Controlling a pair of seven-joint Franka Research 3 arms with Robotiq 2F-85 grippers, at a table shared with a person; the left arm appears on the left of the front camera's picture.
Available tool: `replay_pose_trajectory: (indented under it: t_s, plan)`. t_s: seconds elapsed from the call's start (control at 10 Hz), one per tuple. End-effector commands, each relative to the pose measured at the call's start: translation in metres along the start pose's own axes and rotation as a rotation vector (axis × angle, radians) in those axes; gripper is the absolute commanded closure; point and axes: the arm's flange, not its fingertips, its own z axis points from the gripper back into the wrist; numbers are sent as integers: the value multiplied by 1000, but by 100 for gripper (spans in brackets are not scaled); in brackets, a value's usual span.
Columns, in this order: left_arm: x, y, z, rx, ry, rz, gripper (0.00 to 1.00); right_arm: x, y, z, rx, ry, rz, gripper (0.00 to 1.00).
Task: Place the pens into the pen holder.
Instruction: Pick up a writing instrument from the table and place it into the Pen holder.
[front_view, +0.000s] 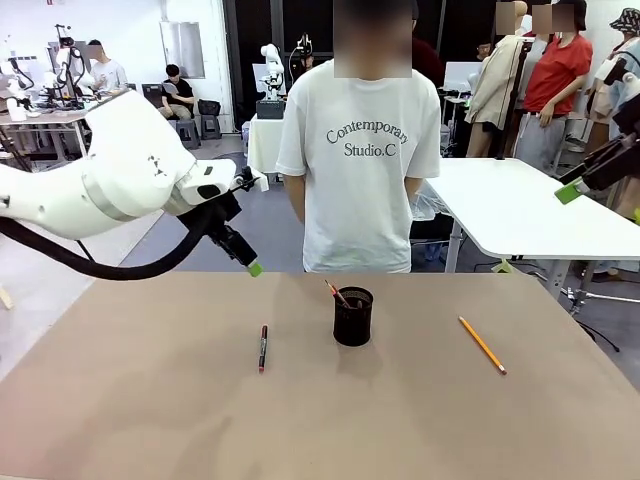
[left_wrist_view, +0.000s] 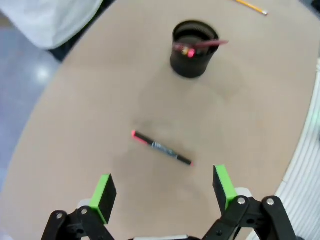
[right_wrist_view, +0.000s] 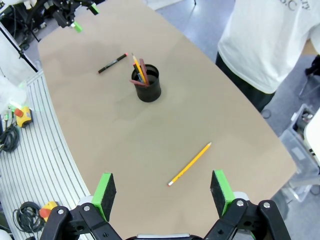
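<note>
The black mesh pen holder (front_view: 353, 318) (left_wrist_view: 194, 50) (right_wrist_view: 148, 86) stands upright at the table's middle. A brownish-red pen (front_view: 337, 293) (left_wrist_view: 202, 45) (right_wrist_view: 143, 69) leans inside it. To its left a dark pen with red ends (front_view: 263, 348) (left_wrist_view: 161, 148) (right_wrist_view: 112, 63) lies flat. On its right lies a yellow-orange pencil (front_view: 482, 344) (left_wrist_view: 251, 6) (right_wrist_view: 190, 163). My left gripper (front_view: 248, 260) (left_wrist_view: 163, 189) hovers open above the dark pen. My right gripper (front_view: 572, 190) (right_wrist_view: 163, 187) hangs open, high over the table's right edge, with the pencil between its fingers in its own view. Neither holds anything.
A person in a white T-shirt (front_view: 360, 160) stands at the table's far edge behind the holder. A white table (front_view: 530, 210) stands behind to the right. A ribbed grey strip (right_wrist_view: 35, 165) with cables runs along the table's near side.
</note>
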Motion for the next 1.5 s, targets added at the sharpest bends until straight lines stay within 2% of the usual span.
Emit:
replay_pose_trajectory:
  t_s: [0.0, 0.1, 0.2, 0.9, 1.0, 1.1, 1.2, 1.4]
  plan:
    - [4, -2, 11, 18, 112, 96, 0, 2, 0, 1, -1, -11, -2, 0]
    - [3, 1, 7, -9, 125, 110, 0, 2, 0, 1, -1, -11, -2, 0]
    - [-3, 0, 3, 19, 55, 52, 0, 2, 0, 1, -1, -11, -2, 0]
    - [1, -4, 3, 30, 76, 67, 0, 2, 0, 1, -1, -11, -2, 0]
    - [6, -6, 1, 102, 191, 174, 0, 2, 0, 1, -1, -11, -2, 0]
    - [14, -10, -7, 195, 318, 333, 0, 2, 0, 1, -1, -11, -2, 0]
    - [20, -18, -13, 238, 382, 476, 0, 2, 0, 1, -1, -11, -2, 0]
    - [29, -23, -33, 343, 441, 758, 0, 2, 0, 1, -1, -11, -2, 0]
